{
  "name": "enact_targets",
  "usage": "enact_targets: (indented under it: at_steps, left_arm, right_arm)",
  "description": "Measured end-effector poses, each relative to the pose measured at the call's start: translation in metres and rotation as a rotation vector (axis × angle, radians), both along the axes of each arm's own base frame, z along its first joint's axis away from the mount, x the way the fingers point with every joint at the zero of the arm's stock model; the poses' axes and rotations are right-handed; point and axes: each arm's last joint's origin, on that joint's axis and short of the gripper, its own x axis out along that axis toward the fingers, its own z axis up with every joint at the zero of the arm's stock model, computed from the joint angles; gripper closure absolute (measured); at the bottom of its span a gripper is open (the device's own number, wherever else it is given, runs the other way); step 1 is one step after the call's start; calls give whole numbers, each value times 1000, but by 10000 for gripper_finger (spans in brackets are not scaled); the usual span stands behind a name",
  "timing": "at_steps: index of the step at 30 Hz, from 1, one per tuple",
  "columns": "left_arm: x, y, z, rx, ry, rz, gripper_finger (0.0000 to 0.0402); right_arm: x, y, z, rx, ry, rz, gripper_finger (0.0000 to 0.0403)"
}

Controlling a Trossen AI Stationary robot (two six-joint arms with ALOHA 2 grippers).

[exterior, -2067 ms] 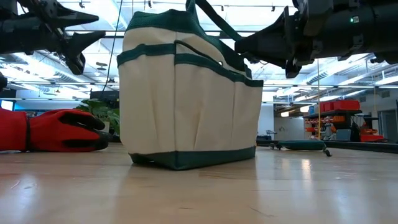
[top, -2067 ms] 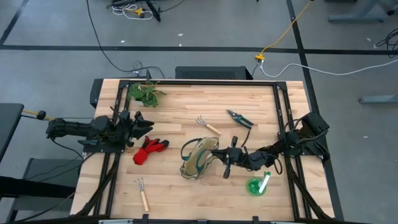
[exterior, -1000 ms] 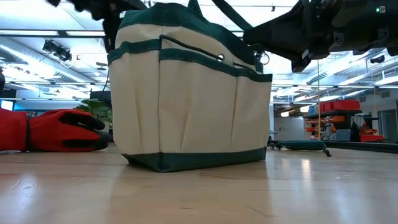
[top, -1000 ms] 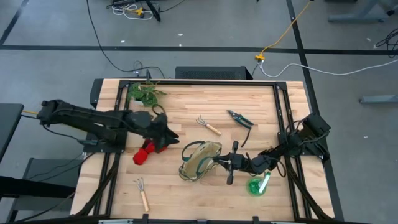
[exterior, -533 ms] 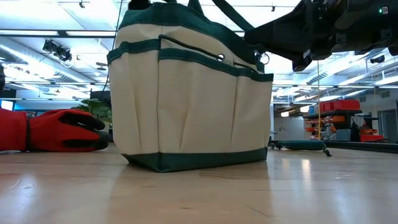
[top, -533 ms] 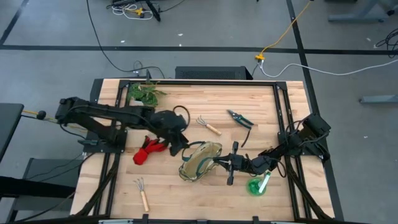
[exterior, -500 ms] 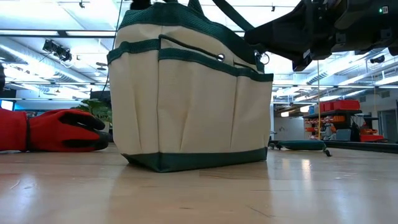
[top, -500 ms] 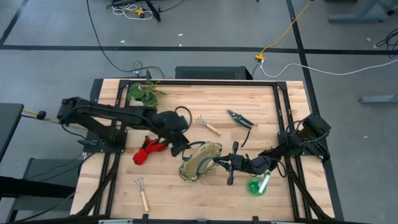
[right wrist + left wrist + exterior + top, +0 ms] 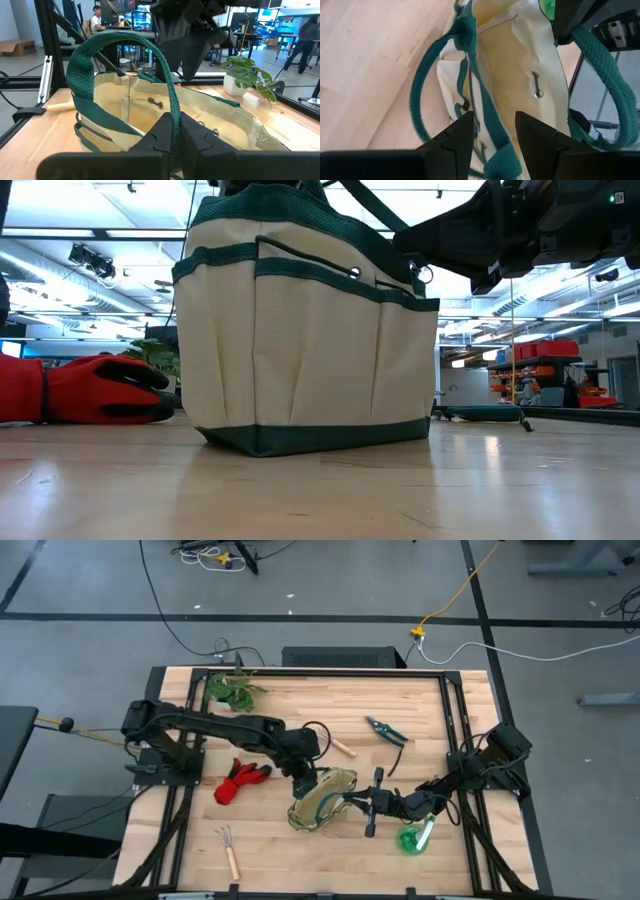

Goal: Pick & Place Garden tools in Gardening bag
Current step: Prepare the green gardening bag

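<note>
The cream-white gardening bag (image 9: 320,796) with green trim stands on its base mid-table; it also shows in the low view (image 9: 300,340). My right gripper (image 9: 366,802) is shut on one of its loop handles. My left gripper (image 9: 308,776) is open over the bag's left rim, with the other green loop handle (image 9: 487,122) between its fingers. The red gloves (image 9: 240,781) lie left of the bag. One rake (image 9: 229,850) lies near the front edge, and the other (image 9: 342,747) lies beyond the bag. The shears (image 9: 385,730) lie at the far right. The green round piece (image 9: 414,837) lies right of the bag. My right gripper pinches the green loop handle low on one side of its loop (image 9: 173,107) between its two fingers, coming level from the table's right. The strap (image 9: 375,208) arches in a slack loop, and the bag stands upright on the table. My left gripper's fingers (image 9: 457,137) stand on either side of the other handle's strap; I cannot tell whether they touch it.
A leafy green plant (image 9: 232,690) stands at the far left corner. Dark frame rails (image 9: 455,740) run along the table's left and right sides. Bare wood (image 9: 330,860) shows along the near edge between the rake and the green piece.
My left gripper has gone from above the red gloves toward the table's right, and now stands over the bag's left rim. My right gripper and the bag have shifted a little toward the front.
</note>
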Motion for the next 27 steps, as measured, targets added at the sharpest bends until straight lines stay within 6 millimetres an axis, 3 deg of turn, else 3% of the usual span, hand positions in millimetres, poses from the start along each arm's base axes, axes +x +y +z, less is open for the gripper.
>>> enact_targets:
  at_steps: [27]
  left_arm:
    - [2,-1,-5,-47,36,12,250]
  right_arm:
    - [0,0,0,-2,3,1,383]
